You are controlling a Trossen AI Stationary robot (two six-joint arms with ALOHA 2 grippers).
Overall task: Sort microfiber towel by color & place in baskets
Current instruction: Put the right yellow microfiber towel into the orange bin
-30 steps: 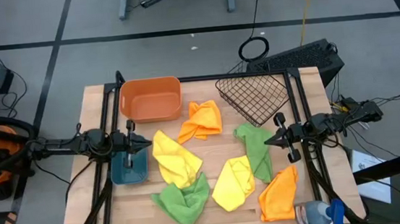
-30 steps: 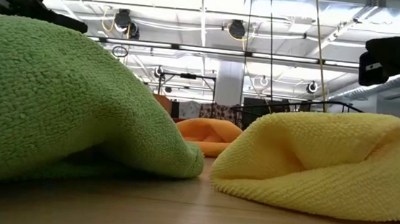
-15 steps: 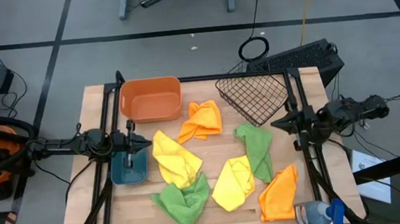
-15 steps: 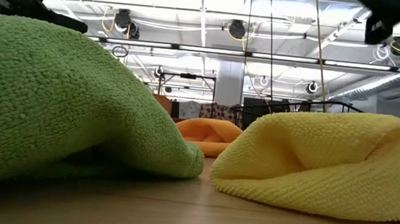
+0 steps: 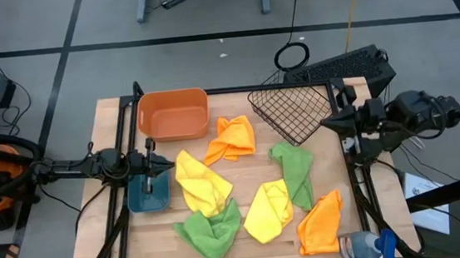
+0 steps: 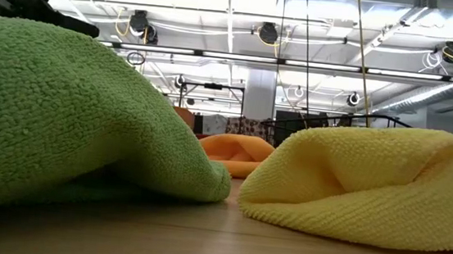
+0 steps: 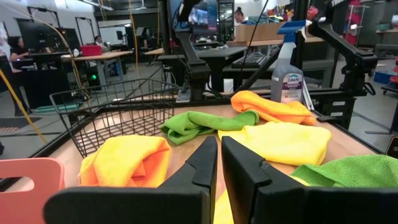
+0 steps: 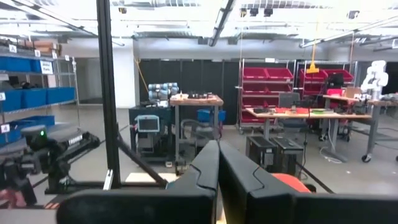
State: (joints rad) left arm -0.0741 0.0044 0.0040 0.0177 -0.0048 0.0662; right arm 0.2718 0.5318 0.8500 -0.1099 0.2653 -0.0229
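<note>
Green towel [image 5: 295, 172], overlapped by yellow towel [image 5: 269, 209], could be dragged along if grabbed together; left hand [image 5: 169, 165] and right hand [image 5: 325, 124] were seen shut, empty.

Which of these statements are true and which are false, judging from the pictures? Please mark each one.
1. The orange tub is empty. True.
2. A green towel lies inside the wire-mesh basket. False: the basket holds nothing; both green towels lie on the table.
3. The spray bottle lies near the table's front right corner. True.
4. The right gripper holds an orange towel. False: it is shut on nothing, by the wire-mesh basket.
5. The left gripper is shut. True.
</note>
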